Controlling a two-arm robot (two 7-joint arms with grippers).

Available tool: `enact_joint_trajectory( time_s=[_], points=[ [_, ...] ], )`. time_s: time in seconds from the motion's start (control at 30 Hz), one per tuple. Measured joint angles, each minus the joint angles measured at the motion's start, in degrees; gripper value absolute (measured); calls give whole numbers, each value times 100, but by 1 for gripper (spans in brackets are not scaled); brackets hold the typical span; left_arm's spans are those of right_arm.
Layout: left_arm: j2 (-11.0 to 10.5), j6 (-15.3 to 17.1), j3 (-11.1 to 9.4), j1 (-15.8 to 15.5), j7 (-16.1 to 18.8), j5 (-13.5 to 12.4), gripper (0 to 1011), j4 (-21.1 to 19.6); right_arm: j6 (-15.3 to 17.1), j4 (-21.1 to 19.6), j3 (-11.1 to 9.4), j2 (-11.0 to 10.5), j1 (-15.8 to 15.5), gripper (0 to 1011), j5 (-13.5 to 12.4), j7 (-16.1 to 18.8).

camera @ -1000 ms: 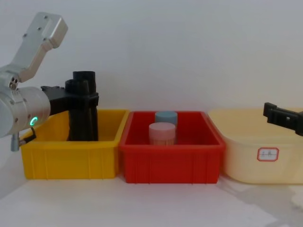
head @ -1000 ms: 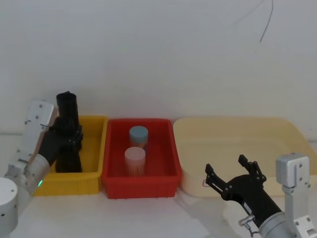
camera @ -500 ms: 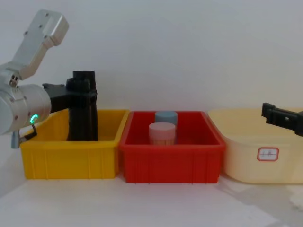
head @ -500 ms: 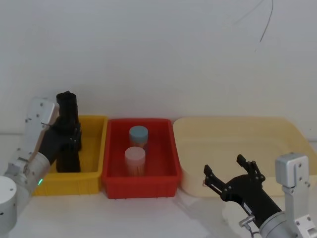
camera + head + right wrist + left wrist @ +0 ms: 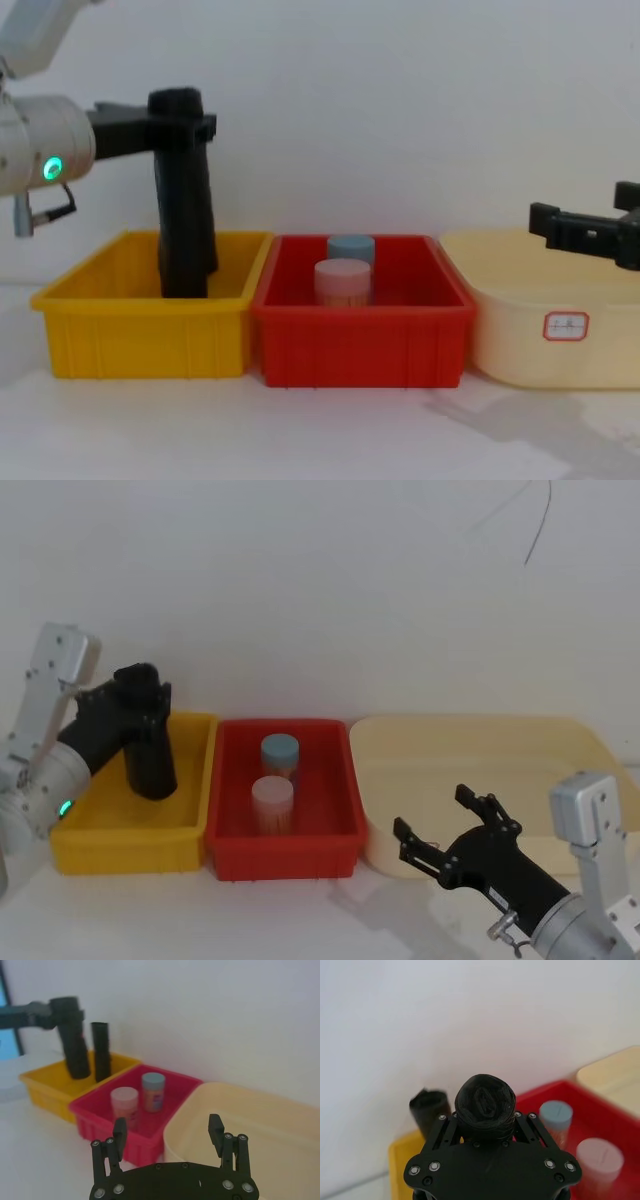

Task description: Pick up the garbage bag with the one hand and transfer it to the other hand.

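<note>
Reaching forward well above the table, the right gripper [image 5: 432, 815] hung just before the cream tub [image 5: 470, 742], its two fingers spread wide apart with nothing between them. Beyond it the three containers sat in a row, touching side by side: the cream tub on the right, a red bin [image 5: 280, 856] in the middle and a yellow bin [image 5: 130, 848] on the left. In the red bin a pale-lidded jar [image 5: 272, 794] stood in front of a blue-lidded jar [image 5: 280, 750]. Over the yellow bin, the left gripper [image 5: 138, 692], on the arm with the green ring [image 5: 63, 808], was clamped around the top of the garbage bag [image 5: 152, 765]. The roll hung nearly upright, slightly tilted, its lower end down between the bin's walls; whether it touched the floor could not be told. Just beside it a second black tube [image 5: 101, 1050] stood upright in the same bin, against the white wall [image 5: 320, 600].
</note>
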State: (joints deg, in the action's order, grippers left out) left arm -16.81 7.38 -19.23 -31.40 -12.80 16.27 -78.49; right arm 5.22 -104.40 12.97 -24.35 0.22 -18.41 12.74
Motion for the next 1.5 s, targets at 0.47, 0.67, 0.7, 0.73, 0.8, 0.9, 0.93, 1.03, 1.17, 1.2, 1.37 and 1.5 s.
enact_joint_trajectory(
  time_s=[0.47,0.67,0.7,0.73,0.8,0.9,0.93,1.03,1.17,1.2,1.37,1.5],
  points=[
    [-199,96,88,-237,-1007,603,371,-376,449,-309,82,-645,259,1000,-382,1050],
    [-276,127,46,-329,-1448,838,371,-473,616,-344,145,-838,418,1000,-497,1379],
    [-281,133,33,-338,-1494,863,371,-487,642,-346,153,-853,436,1000,-506,1408],
    [-287,146,12,-355,-1575,907,371,-512,680,-349,168,-883,476,1000,-515,1435],
    [-288,161,-12,-370,-1657,950,371,-538,719,-350,181,-901,508,1000,-518,1445],
    [-284,193,-63,-394,-1757,1012,371,-584,794,-350,205,-923,572,1000,-514,1438],
    [-276,207,-96,-408,-1797,1038,371,-611,827,-349,220,-927,602,1000,-498,1409],
    [-256,232,-164,-427,-1844,1063,371,-653,907,-330,254,-924,672,1000,-437,1309],
    [-223,253,-249,-448,-1869,1071,371,-688,1003,-284,302,-892,767,1000,-333,1168],
    [-217,255,-265,-451,-1870,1071,371,-693,1019,-272,312,-884,787,1000,-315,1136],
    [-164,259,-388,-462,-1856,1049,371,-715,1130,-176,398,-809,926,1000,-192,993],
    [-123,228,-456,-465,-1802,1008,371,-717,1203,-115,459,-750,1016,1000,-130,943]
  ],
)
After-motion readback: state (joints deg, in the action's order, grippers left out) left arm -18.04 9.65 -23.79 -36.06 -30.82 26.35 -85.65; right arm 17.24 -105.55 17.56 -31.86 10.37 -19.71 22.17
